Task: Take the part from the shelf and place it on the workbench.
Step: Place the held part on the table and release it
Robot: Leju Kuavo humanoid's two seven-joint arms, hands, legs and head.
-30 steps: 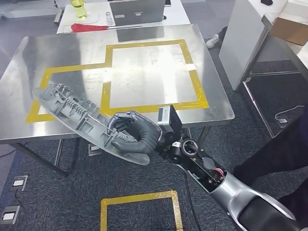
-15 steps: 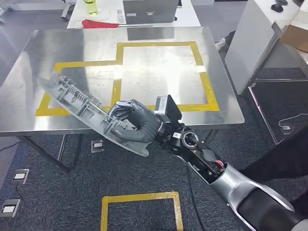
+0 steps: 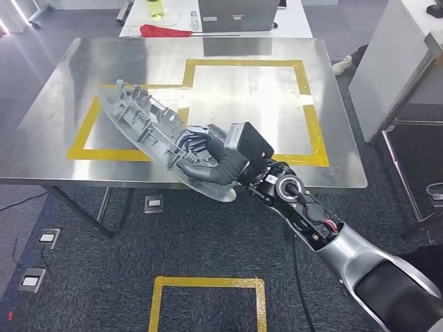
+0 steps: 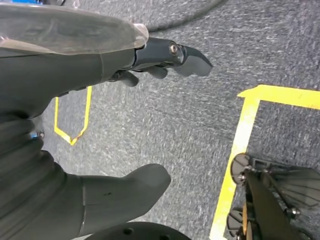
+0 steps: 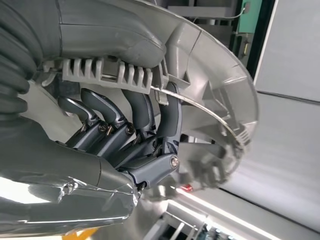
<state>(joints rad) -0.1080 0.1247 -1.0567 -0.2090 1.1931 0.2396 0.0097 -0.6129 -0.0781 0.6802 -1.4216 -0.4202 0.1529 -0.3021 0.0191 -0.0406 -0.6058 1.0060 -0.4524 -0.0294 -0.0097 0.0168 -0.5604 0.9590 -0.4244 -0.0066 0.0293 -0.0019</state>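
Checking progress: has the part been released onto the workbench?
No, the right hand grips the part, tilted above the workbench edge.

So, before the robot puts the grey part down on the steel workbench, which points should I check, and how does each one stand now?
1. Grip on the part: ok. The right hand holds the grey part near one end, fingers hooked around its ribs.
2. Part over the workbench: partly ok. Its far end is above the top; the held end hangs past the front edge.
3. Part level: not ok. It is tilted, not flat.
4. Landing area inside the yellow tape outline: ok, bare steel under the part.
5. Left hand: ok, holds nothing, hangs over the carpet.
6. Height above the top: cannot tell.
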